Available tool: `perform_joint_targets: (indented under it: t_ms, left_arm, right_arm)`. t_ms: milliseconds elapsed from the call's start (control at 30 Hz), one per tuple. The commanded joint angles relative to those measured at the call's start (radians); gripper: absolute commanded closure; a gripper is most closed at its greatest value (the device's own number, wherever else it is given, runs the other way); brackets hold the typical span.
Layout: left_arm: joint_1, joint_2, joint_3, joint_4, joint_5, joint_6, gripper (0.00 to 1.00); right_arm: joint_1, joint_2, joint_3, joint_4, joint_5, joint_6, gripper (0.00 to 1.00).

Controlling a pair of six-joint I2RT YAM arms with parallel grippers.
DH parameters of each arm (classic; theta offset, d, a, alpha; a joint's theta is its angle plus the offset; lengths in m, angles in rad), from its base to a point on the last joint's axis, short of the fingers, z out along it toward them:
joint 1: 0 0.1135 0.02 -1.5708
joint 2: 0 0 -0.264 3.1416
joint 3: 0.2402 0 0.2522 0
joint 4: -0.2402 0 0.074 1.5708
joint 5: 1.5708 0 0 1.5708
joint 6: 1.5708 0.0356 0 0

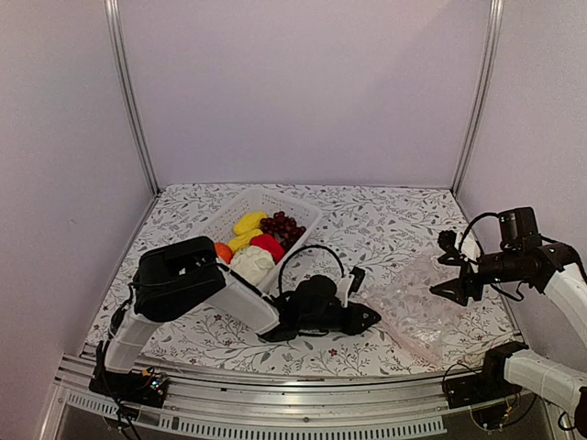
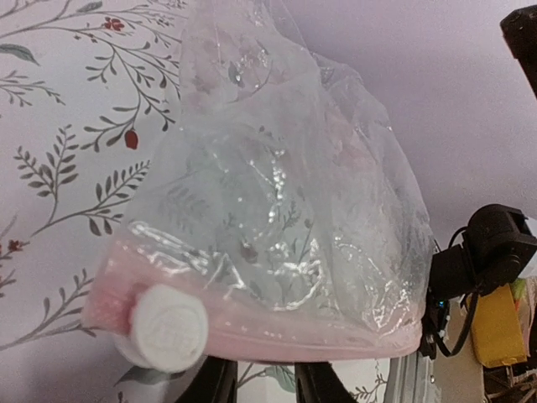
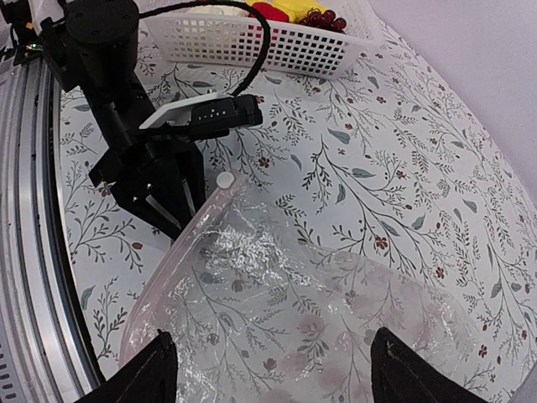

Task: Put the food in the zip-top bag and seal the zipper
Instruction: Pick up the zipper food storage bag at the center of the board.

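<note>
**Shallow bite could be letting the bag mouth slip**

I am holding my left pincer [image 3: 180,214] right at the zipper [image 2: 277,327] edge of the zip-top bag [image 3: 319,302]. Its jaws are standing narrowly apart, and I cannot tell whether they are pinching the strip. The film is looking slick and limp, so a shallow bite risks sliding off. My right pincer [image 1: 454,291] is hovering wide open above the bag. The food [image 1: 257,243] is lying in the basket [image 1: 284,197], well apart.
</note>
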Motion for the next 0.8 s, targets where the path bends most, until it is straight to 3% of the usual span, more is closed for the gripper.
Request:
perform_joint_targets:
  t_ms: [0,267,500,767]
  left_arm:
    - [0.020,0.053,0.061,-0.009,-0.010,-0.026,0.78]
    - [0.029,0.063,0.155,0.007,-0.046,0.024,1.00]
    - [0.043,-0.020,0.150,-0.008,-0.098,0.073,1.00]
    - [0.046,-0.254,0.034,-0.118,-0.343,0.043,1.00]
  right_arm:
    - [0.007,-0.003,-0.008,0.013,-0.002,0.019,0.22]
    - [0.007,0.031,-0.006,0.114,0.042,0.097,0.24]
    - [0.007,0.083,0.043,0.155,0.050,0.182,0.24]
    - [0.010,0.169,0.216,0.189,0.069,0.312,0.26]
